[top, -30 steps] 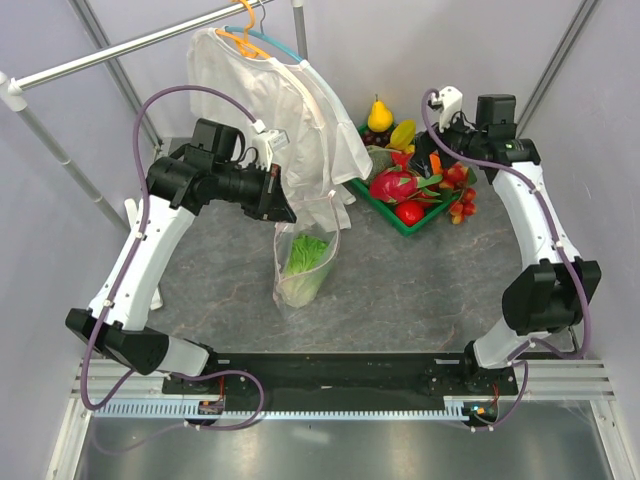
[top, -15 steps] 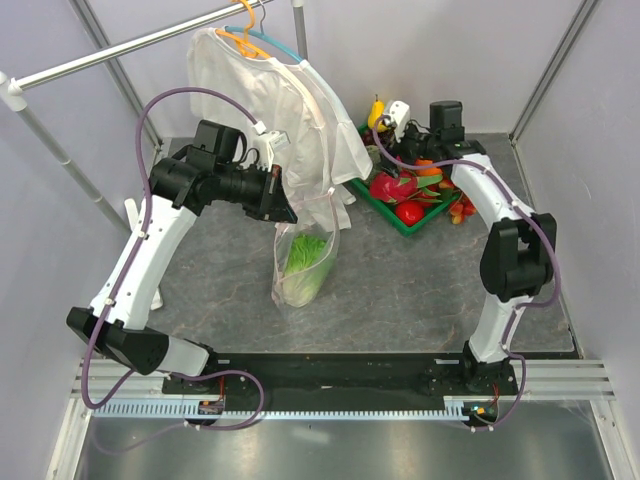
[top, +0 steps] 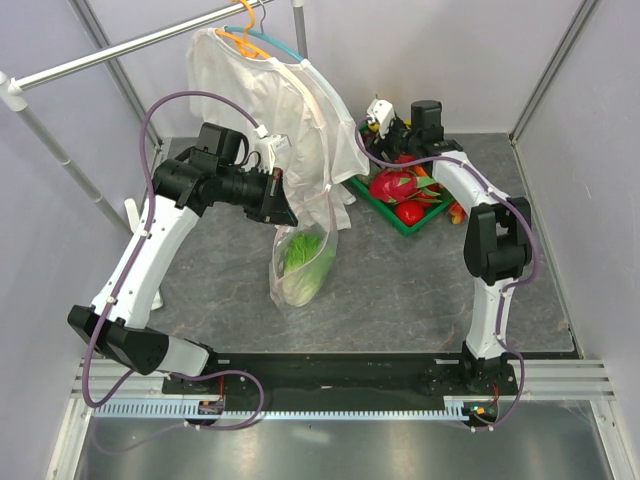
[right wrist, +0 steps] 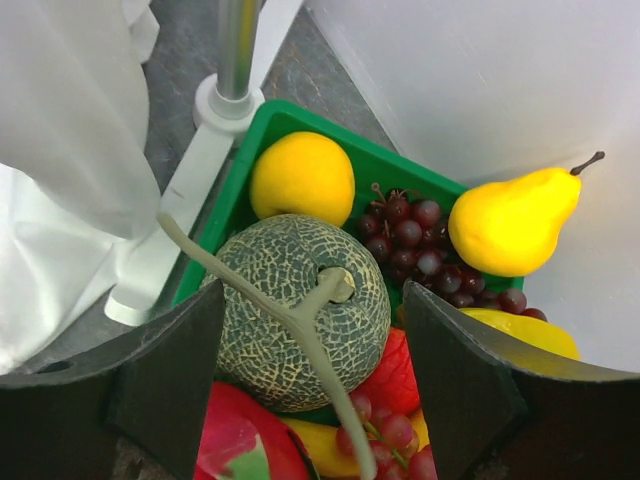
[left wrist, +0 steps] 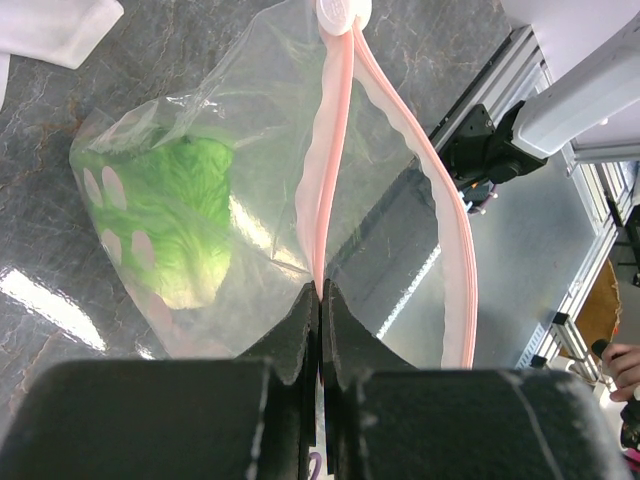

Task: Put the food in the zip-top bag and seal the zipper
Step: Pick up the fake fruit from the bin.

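Observation:
My left gripper (top: 285, 212) is shut on the pink zipper strip (left wrist: 328, 170) of the clear dotted zip-top bag (top: 303, 262) and holds its mouth up. Green lettuce (top: 297, 253) lies inside the bag and also shows in the left wrist view (left wrist: 182, 205). My right gripper (right wrist: 312, 390) is open above the green tray (top: 387, 210), its fingers either side of the netted grey-green melon (right wrist: 300, 305). An orange (right wrist: 302, 178), dark grapes (right wrist: 415, 235) and a yellow pear (right wrist: 510, 220) lie round the melon. The zipper's white tab (left wrist: 342, 10) is at the far end.
A white shirt (top: 275, 100) hangs on a rail at the back, close to the tray's left side. A pink dragon fruit (top: 392, 185) and a red fruit (top: 410, 212) lie in the tray. A white rack post (right wrist: 235, 60) stands beside the tray.
My right arm has swung left and come down over the back of the tray, above the melon. My left gripper and the bag have stayed put.

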Robot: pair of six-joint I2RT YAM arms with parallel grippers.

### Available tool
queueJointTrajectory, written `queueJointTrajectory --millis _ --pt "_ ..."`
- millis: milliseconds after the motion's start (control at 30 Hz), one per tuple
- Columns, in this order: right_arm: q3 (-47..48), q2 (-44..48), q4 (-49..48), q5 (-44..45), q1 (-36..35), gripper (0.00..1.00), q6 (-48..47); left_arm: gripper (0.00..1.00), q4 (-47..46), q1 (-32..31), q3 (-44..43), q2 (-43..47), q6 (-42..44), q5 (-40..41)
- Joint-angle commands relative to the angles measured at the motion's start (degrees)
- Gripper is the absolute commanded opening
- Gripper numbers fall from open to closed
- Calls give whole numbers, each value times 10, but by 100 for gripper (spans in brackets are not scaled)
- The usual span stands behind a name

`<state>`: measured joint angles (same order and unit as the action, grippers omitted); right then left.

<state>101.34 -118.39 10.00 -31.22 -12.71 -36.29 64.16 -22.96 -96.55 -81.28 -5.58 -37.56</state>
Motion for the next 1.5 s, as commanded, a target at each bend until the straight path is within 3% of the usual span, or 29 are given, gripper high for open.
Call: queueJointTrajectory --millis 0,200,333,500,700,1067,1467 --pt "30 -16 -23 8 1 76 -19 2 -13 -1 -1 2 -10 -12" --pt "31 -21 -38 5 0 54 -9 2 -13 -1 0 -1 -9 -9" --pt "32 -19 -53 -2 0 18 1 2 -13 -1 0 -4 -8 -9" --pt "31 -12 -84 -6 1 1 18 2 -13 -1 0 -6 -8 -9" --pt "23 4 -159 4 0 0 54 2 -13 -1 0 -7 -7 -11" --pt "37 48 -172 14 4 0 126 2 -13 0 9 -1 -5 -1" --pt "-20 217 -144 38 51 0 177 2 -12 18 15 -4 -15 -6"
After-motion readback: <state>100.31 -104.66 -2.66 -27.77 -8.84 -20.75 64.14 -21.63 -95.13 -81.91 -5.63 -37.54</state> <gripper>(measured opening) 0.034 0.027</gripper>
